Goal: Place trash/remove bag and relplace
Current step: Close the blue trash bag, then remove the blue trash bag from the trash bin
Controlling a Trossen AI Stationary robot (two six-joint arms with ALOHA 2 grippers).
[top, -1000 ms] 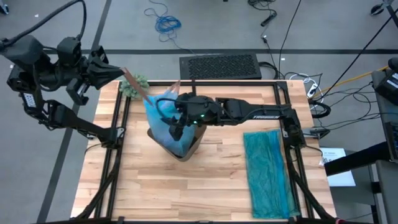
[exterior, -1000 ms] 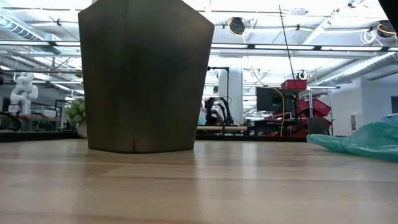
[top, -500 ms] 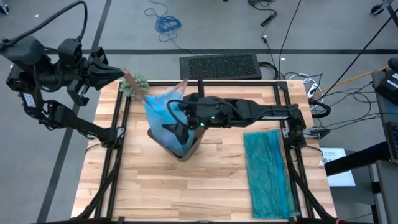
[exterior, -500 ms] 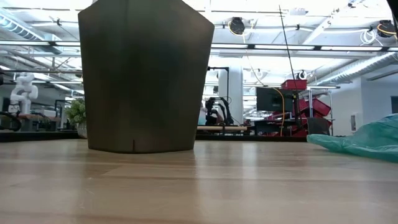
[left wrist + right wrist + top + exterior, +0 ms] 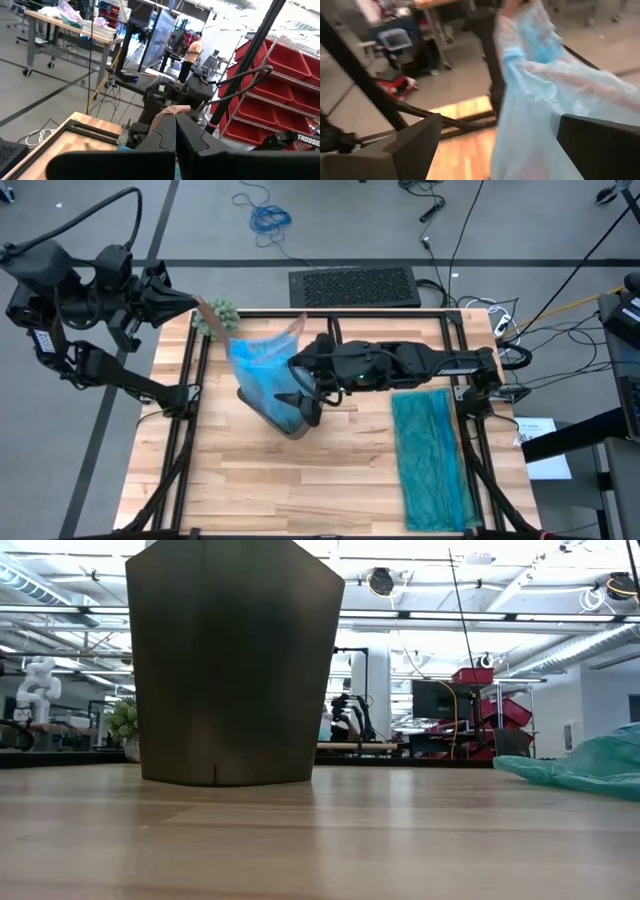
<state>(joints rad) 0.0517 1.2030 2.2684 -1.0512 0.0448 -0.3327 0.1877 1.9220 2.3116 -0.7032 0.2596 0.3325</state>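
Observation:
The light blue bag (image 5: 262, 370) stands pulled up out of the dark bin (image 5: 292, 423), with one tan-looking corner (image 5: 298, 322) pointing toward the table's far edge. In the low view the bin (image 5: 235, 660) stands on the table. My left gripper (image 5: 193, 302) is shut by the table's far left corner, with a thin tan strip running from it to the bag. My right gripper (image 5: 303, 402) is open above the bin, at the bag's right side; the bag (image 5: 545, 95) fills the right half of its wrist view. No trash shows. My left gripper pinches a thin tan-pink strip (image 5: 169, 111) between its fingertips, coming level from the table's left. The strip (image 5: 212, 315) runs taut toward the bag; it looks like the bag's drawn-out rim. My right gripper's open fingers (image 5: 417, 140) flank the bag's wall; I cannot tell whether they touch it.
A darker teal bag (image 5: 432, 455) lies flat along the table's right side (image 5: 585, 765). A green fuzzy plant (image 5: 218, 315) sits at the far left corner beside the left gripper. A black frame (image 5: 460, 360) rings the table. A person stands far off in the room.
My right gripper has moved toward the table's right and a little toward the near edge, staying over the bin. The bag's upper part has spread wider and its far corner has shifted right. The bin has stayed where it was.

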